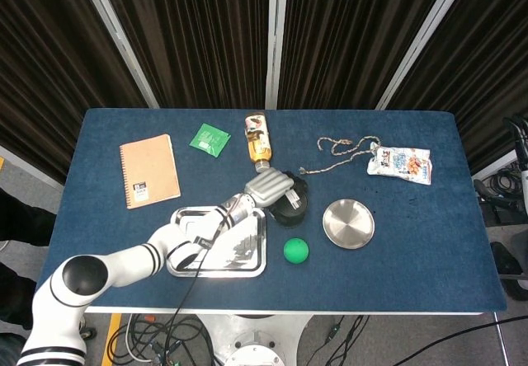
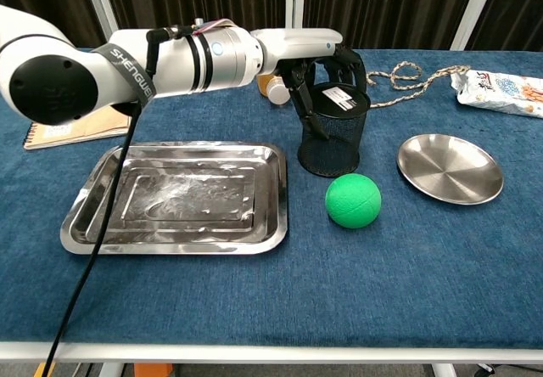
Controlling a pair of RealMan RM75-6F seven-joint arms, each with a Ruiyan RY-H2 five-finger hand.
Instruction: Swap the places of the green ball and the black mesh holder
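Black mesh holder (image 2: 333,132) upside down near mid-table, tilted slightly, gripped at the rim by the left hand (image 2: 327,59), fingers curled over the top edge. Green ball (image 2: 353,199) on the blue cloth just in front of it, apart from it. Round steel plate (image 2: 450,167) to the right, steel tray (image 2: 177,196) to the left. Bottle (image 1: 259,142) lying just behind, then rope (image 1: 342,147), snack bag (image 1: 400,165), notebook (image 1: 148,170). Right hand just in sight at the far right, beyond the table.
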